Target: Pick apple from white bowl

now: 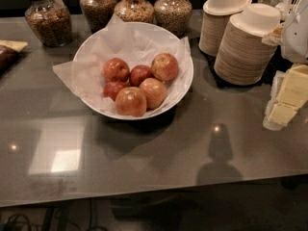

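The white bowl [183, 83] stands on the counter at centre left, lined with crinkled white paper, and holds several apples. The evenly rosy red apple [116, 69] lies at the left of the pile. Two smaller dark red apples [140, 74] sit beside and below it. Yellow-orange blushed apples [165, 66] lie to the right and at the front [131, 101]. The open gripper is in view at the right edge, and nothing touches the fruit.
Several glass jars of dry goods [48, 20] line the back edge. Two stacks of small paper bowls [245, 44] stand at the right rear. The gripper's yellowish fingers and whitish body are at the right edge. The grey counter [144, 153] ends near the bottom.
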{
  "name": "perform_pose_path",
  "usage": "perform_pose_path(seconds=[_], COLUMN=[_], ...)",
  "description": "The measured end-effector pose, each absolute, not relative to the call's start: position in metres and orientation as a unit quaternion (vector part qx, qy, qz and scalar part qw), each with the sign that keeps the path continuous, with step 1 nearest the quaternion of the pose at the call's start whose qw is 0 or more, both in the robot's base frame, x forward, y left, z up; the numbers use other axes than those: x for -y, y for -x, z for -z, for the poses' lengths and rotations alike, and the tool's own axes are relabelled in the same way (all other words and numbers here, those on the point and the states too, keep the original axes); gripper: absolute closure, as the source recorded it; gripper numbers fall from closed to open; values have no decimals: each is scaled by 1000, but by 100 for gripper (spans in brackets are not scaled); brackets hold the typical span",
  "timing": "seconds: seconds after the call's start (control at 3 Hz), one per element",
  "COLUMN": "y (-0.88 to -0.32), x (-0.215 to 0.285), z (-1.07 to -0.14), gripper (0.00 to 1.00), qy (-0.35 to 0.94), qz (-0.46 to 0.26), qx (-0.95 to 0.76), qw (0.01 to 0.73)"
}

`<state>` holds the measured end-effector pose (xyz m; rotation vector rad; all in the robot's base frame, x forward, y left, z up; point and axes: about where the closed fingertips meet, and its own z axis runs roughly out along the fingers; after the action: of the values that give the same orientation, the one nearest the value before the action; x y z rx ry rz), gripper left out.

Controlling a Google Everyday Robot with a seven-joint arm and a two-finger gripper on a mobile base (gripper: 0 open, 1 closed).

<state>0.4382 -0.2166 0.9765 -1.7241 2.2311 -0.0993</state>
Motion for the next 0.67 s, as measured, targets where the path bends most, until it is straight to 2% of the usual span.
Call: perform_pose_path(seconds=[0.67], y=[-442], x=[215], z=[-977], gripper=[0], qy=[599], qz=[29], qx=[-782], qw=[168])
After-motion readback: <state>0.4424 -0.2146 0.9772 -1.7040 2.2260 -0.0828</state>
